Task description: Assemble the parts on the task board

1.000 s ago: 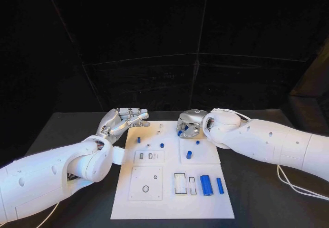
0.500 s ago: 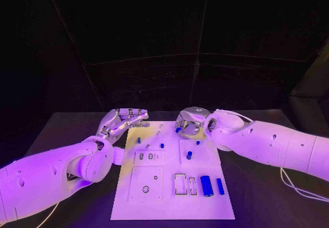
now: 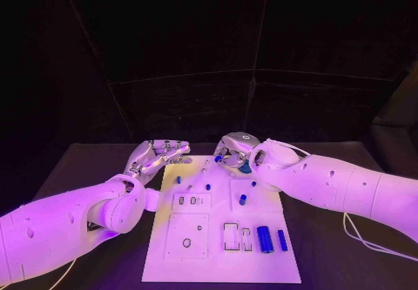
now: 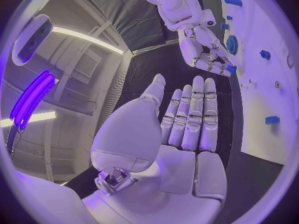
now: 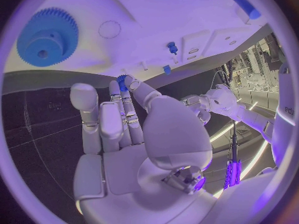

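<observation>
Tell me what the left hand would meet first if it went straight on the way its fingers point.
Probably the right hand: in the left wrist view the left hand points its flat fingers toward it, across the task board's far edge. Depth is unclear.

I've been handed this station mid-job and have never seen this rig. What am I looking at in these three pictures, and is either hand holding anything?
It is a robot with two white arms, each ending in a silver hand. The wide picture looks down from its head; the two round ones come from cameras at its wrists, behind each palm. On the black table lies the white task board, with small blue parts on it, such as two blue cylinders near its front right. The left hand is beside the board's far left corner, fingers apart, holding nothing. The right hand is over the board's far edge and pinches a small blue gear in its fingers. A large blue gear sits on the board nearby.
</observation>
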Action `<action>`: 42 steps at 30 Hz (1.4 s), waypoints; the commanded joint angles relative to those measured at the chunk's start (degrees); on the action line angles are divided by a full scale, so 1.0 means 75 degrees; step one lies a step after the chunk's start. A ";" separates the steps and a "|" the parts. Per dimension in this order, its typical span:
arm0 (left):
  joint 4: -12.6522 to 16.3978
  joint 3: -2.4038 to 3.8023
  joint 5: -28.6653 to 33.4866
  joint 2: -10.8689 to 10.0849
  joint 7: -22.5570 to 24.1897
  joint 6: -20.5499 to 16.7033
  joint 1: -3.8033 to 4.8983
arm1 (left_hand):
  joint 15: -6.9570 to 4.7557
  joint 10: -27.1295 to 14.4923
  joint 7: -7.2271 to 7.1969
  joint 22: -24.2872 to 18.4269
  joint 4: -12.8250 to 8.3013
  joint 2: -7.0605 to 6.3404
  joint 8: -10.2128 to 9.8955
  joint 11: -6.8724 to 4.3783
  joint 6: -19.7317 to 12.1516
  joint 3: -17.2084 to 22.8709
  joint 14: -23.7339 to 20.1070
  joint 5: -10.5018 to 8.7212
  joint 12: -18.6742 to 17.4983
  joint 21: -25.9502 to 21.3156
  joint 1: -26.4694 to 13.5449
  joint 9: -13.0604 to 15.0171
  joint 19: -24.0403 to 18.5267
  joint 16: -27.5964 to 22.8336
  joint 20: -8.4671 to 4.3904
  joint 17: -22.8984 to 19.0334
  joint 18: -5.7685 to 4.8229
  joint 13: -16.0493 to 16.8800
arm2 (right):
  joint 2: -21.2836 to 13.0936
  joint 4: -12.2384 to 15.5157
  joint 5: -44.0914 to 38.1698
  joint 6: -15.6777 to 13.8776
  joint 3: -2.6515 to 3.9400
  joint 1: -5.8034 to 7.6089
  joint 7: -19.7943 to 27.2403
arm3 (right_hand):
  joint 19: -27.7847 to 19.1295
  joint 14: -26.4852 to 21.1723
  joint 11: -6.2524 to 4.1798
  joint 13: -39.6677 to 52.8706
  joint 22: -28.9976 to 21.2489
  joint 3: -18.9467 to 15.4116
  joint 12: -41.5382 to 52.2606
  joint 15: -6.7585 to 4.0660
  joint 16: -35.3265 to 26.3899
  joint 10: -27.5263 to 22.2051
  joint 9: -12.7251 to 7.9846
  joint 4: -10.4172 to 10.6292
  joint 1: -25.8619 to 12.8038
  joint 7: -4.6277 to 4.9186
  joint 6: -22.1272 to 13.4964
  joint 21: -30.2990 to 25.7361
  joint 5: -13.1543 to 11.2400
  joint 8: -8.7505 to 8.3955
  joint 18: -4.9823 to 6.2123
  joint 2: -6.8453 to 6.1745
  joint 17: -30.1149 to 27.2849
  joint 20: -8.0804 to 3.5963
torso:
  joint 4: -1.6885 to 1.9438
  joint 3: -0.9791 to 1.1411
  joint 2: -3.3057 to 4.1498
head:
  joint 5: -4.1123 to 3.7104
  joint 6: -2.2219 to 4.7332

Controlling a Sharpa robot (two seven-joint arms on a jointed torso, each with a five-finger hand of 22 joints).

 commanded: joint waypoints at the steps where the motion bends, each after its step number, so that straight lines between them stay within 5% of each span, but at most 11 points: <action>1: 0.0016 0.0007 -0.0051 0.0008 0.0035 0.0110 0.0022 | 0.0050 -0.0003 0.0062 -0.0007 -0.0044 0.0013 -0.0048 0.0061 0.0007 0.0019 0.0002 -0.0011 -0.0028 -0.0046 -0.0066 -0.0004 0.0021 -0.0036 0.0032 0.0013 0.0045 -0.0010 | 0.0171 -0.0178 0.0051 -0.0230 0.0006 0.0020 -0.0068 | 0.0014 0.0189 0.0026 -0.0007 0.0018 0.0073 -0.0035 -0.0025 0.0035 -0.0015 -0.0006 0.0007 -0.0009 0.0061 -0.0004 0.0044 -0.0037 -0.0051 -0.0116 -0.0112 0.0011 0.0030 | -0.0009 0.0003 0.0030 | 0.0035 0.0017; 11: 0.0019 0.0007 -0.0051 0.0026 0.0030 0.0120 0.0053 | 0.0051 -0.0001 0.0061 -0.0010 -0.0045 0.0020 -0.0050 0.0061 0.0010 0.0020 0.0002 -0.0011 -0.0030 -0.0050 -0.0070 -0.0003 0.0023 -0.0042 0.0033 0.0015 0.0045 -0.0009 | 0.0661 -0.0622 0.0041 -0.0009 0.0006 0.0018 -0.0247 | -0.0007 0.0181 0.0048 -0.0010 0.0051 0.0127 -0.0069 -0.0004 0.0059 -0.0055 -0.0015 0.0052 -0.0046 0.0083 -0.0046 0.0083 -0.0061 -0.0080 -0.0118 -0.0156 0.0009 0.0050 | 0.0060 -0.0019 0.0113 | 0.0022 0.0041; 31: 0.0003 0.0008 -0.0051 0.0051 0.0007 0.0133 0.0077 | 0.0052 0.0000 0.0061 -0.0014 -0.0049 0.0025 -0.0054 0.0061 0.0011 0.0019 0.0000 -0.0011 -0.0032 -0.0056 -0.0075 -0.0003 0.0025 -0.0050 0.0034 0.0017 0.0045 -0.0009 | 0.0925 -0.0775 -0.0159 0.0407 0.0006 0.0018 -0.0691 | -0.0088 0.0153 0.0111 -0.0020 0.0064 0.0252 -0.0154 0.0053 0.0103 -0.0213 -0.0027 0.0189 -0.0146 0.0140 -0.0187 0.0137 -0.0112 -0.0107 -0.0112 -0.0297 -0.0017 0.0108 | 0.0060 -0.0028 0.0142 | 0.0025 -0.0002; 38: 0.0004 0.0008 -0.0051 0.0055 -0.0025 0.0146 0.0088 | 0.0052 0.0000 0.0061 -0.0014 -0.0049 0.0025 -0.0054 0.0061 0.0011 0.0019 0.0000 -0.0011 -0.0032 -0.0056 -0.0075 -0.0003 0.0025 -0.0050 0.0034 0.0017 0.0045 -0.0009 | 0.0992 -0.0835 -0.0242 0.0401 0.0006 0.0018 -0.0950 | -0.0181 0.0108 0.0225 -0.0047 0.0010 0.0337 -0.0201 0.0151 0.0083 -0.0611 -0.0053 0.0308 -0.0245 0.0238 -0.0507 0.0131 -0.0148 -0.0133 -0.0103 -0.0495 -0.0126 0.0191 | 0.0064 -0.0035 0.0147 | 0.0024 -0.0013; 42: 0.0001 0.0008 -0.0051 0.0053 -0.0040 0.0154 0.0092 | 0.0054 -0.0004 0.0064 -0.0018 -0.0052 0.0028 -0.0060 0.0064 0.0008 0.0017 -0.0004 -0.0012 -0.0037 -0.0062 -0.0079 -0.0003 0.0024 -0.0058 0.0035 0.0019 0.0045 -0.0009 | 0.0983 -0.0805 -0.0256 0.0162 0.0006 0.0018 -0.0918 | -0.0375 -0.0001 0.0347 -0.0046 -0.0320 0.0137 -0.0179 0.0251 -0.0096 -0.1266 -0.0055 0.0433 -0.0371 0.0291 -0.0973 -0.0057 -0.0199 -0.0126 -0.0042 -0.0820 -0.0503 0.0290 | 0.0046 -0.0033 0.0148 | 0.0041 -0.0014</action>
